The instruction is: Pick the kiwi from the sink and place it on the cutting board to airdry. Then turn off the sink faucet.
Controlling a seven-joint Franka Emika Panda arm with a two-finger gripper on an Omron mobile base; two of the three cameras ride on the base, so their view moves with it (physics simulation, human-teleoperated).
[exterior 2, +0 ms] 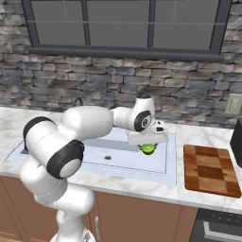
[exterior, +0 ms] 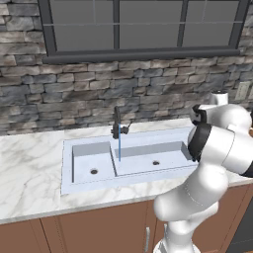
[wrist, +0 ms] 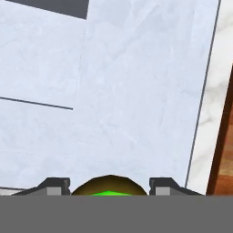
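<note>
Marble surface (exterior 2: 198, 137) under a stone wall carries the sink (exterior 2: 163, 165) mid-frame and the cutting board (exterior 2: 211, 170) at lower right. At the right-view centre the claw (exterior 2: 148, 147) is clenched on the kiwi (exterior 2: 148, 148), above the basin's right end. Water runs from the sink faucet (exterior: 117, 126).

No text, label, brand, number or sign can be read on any surface in these views.
</note>
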